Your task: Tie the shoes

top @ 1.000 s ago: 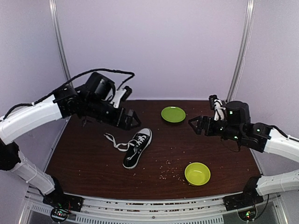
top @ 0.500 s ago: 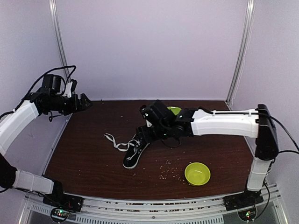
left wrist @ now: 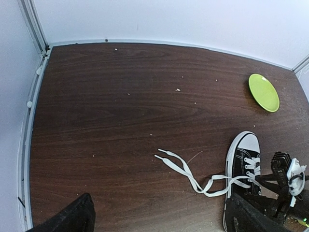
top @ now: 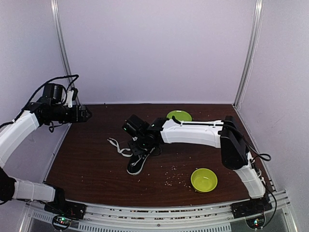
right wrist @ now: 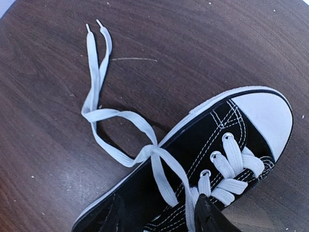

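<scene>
Well, one black shoe (top: pixel 136 164) lies on the table (top: pixel 87 159), a little left of its middle. Its long axis runs on a slant: the white toe cap (right wrist: pixel 263 116) points toward the far right, the heel toward the near left. Two white laces (right wrist: pixel 99 113) trail off its left side, cross once and end side by side on the wood. The right gripper (right wrist: pixel 160 203) hangs over the laced top, fingers spread, one either side; I cannot tell whether they touch. The left gripper (top: pixel 84 115) is well apart at the far left, fingers spread wide. One green plate (top: pixel 178 116) sits at the far edge, one green bowl (top: pixel 203 180) near right, with crumbs (top: pixel 171 180) scattered just left of the bowl.
</scene>
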